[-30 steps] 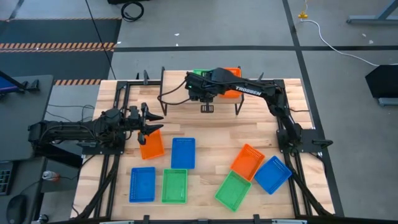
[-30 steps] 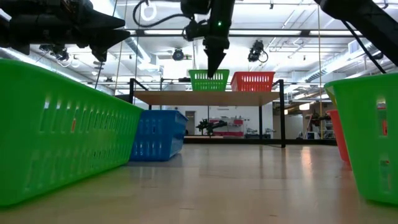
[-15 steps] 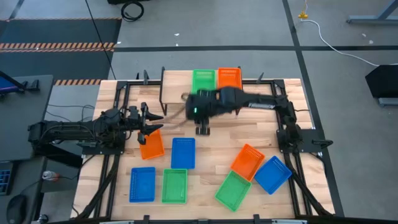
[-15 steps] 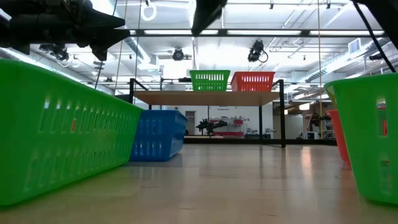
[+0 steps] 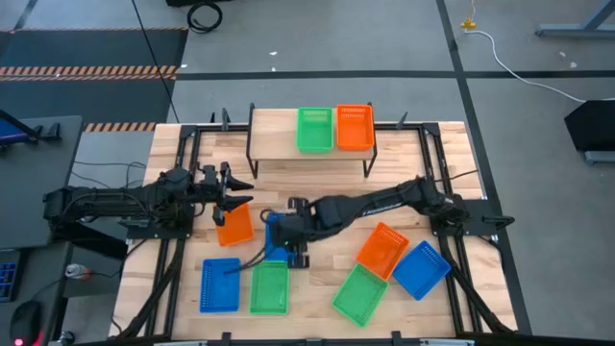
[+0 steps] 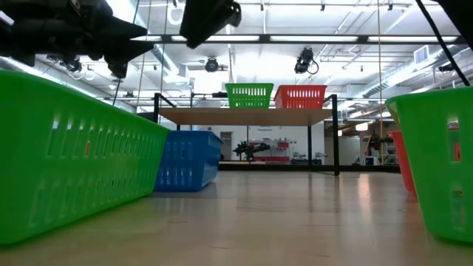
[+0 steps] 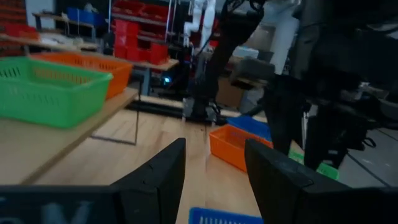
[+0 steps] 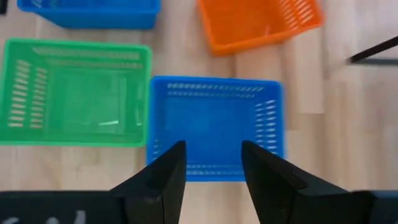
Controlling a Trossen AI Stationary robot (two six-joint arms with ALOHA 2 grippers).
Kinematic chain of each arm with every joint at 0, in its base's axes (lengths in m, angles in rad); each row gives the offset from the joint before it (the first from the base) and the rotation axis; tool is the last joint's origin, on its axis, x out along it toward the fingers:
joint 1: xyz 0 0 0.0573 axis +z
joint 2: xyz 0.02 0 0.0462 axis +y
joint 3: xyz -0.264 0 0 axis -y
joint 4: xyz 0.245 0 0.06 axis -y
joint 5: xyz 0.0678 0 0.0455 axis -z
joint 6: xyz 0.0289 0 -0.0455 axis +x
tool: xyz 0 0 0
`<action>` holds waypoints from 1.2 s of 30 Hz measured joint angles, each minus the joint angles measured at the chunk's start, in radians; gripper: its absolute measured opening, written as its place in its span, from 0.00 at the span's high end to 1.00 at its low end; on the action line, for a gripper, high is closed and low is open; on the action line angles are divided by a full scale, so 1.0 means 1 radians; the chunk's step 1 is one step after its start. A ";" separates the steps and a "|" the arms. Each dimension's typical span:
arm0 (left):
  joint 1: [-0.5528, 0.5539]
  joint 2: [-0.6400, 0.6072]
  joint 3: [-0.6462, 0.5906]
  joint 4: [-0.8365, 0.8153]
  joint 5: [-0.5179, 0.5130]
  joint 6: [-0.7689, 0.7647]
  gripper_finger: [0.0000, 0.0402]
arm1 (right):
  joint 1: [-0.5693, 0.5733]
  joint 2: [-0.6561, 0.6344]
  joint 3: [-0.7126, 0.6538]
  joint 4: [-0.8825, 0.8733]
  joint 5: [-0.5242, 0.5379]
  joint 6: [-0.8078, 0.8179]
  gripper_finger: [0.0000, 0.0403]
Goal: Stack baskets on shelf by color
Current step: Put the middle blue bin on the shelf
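The right gripper (image 5: 296, 252) hovers open and empty above a blue basket (image 8: 214, 127). The left gripper (image 5: 234, 187), open and empty, hangs near an orange basket (image 5: 233, 227). One green basket (image 5: 314, 130) and one orange basket (image 5: 354, 127) stand on the shelf (image 5: 274, 135).

Two matte-black jointed arms; black cables trailing along left arm (image 5: 106, 204); right arm (image 5: 384, 202) slim, tubular; pincer fingers (image 8: 161, 180) dark, wedge-shaped.

Grey floor (image 5: 384, 38) — ceiling lights (image 6: 310, 37)
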 joint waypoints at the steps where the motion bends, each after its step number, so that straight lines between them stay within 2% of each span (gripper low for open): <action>1: 0.000 0.000 0.000 -0.004 0.000 -0.006 0.57 | 0.007 0.013 0.000 0.001 -0.009 0.012 0.59; 6: 0.000 0.000 0.000 -0.020 0.000 -0.035 0.57 | 0.034 0.100 0.000 -0.014 -0.063 0.034 0.57; 12: -0.001 0.000 0.000 -0.067 0.000 -0.071 0.57 | 0.050 0.159 0.000 -0.023 -0.077 0.034 0.57; 24: -0.001 0.000 0.000 -0.085 0.001 -0.121 0.57 | 0.062 0.159 0.000 0.025 -0.095 0.060 0.57; 28: -0.001 0.000 0.000 -0.070 0.034 -0.120 0.57 | 0.065 0.159 -0.004 0.033 -0.085 0.060 0.57; 36: -0.001 0.000 0.000 -0.046 0.070 -0.114 0.57 | 0.065 0.157 -0.111 0.129 -0.080 0.064 0.57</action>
